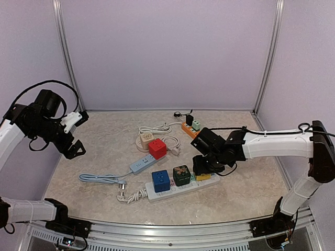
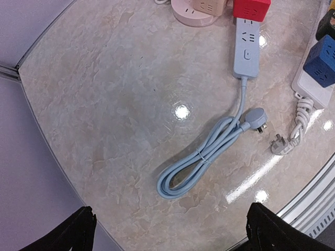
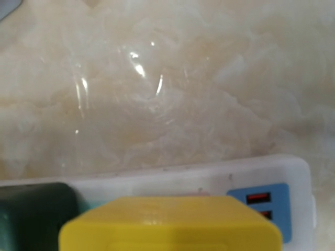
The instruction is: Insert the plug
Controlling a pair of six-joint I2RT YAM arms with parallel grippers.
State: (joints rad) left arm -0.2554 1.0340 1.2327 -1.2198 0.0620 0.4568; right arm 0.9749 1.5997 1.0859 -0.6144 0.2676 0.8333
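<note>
Yellow plug is at the right end of the white power strip, just beside the dark green cube adapter. Its long axis runs along the strip, broad face up, prongs hidden beneath. Right gripper pinches it from above. Seated or not: cannot tell. Left gripper is spread wide, well left of the strip, above the surface.
</note>
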